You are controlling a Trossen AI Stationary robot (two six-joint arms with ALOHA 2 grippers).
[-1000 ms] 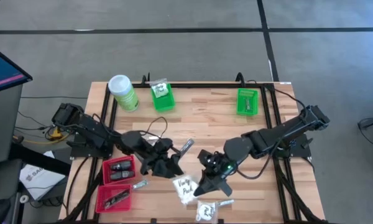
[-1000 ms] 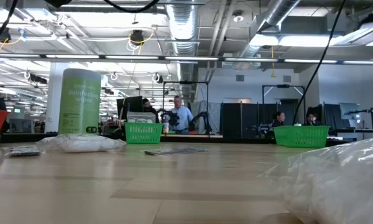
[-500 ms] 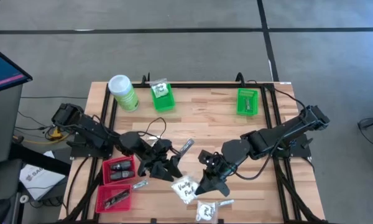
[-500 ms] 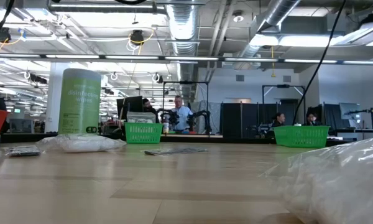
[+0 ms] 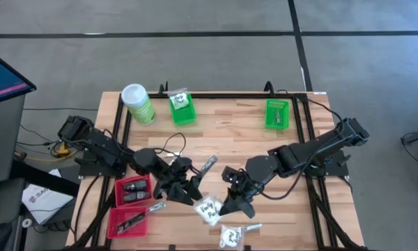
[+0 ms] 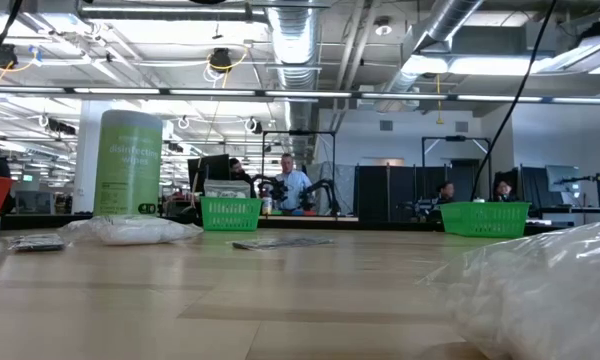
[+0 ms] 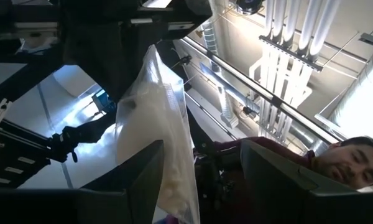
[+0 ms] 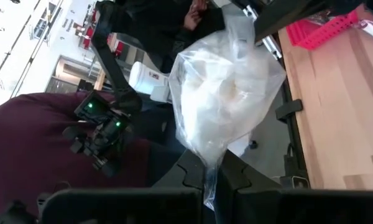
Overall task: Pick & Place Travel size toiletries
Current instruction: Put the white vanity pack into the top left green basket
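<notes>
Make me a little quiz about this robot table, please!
1. True or false: the tall green canister stands upright.
2. How many green baskets are on the table?
3. What is the right gripper pinching? A) a white packet B) a red basket C) the canister

Key: 1 true; 2 two; 3 A.
</notes>
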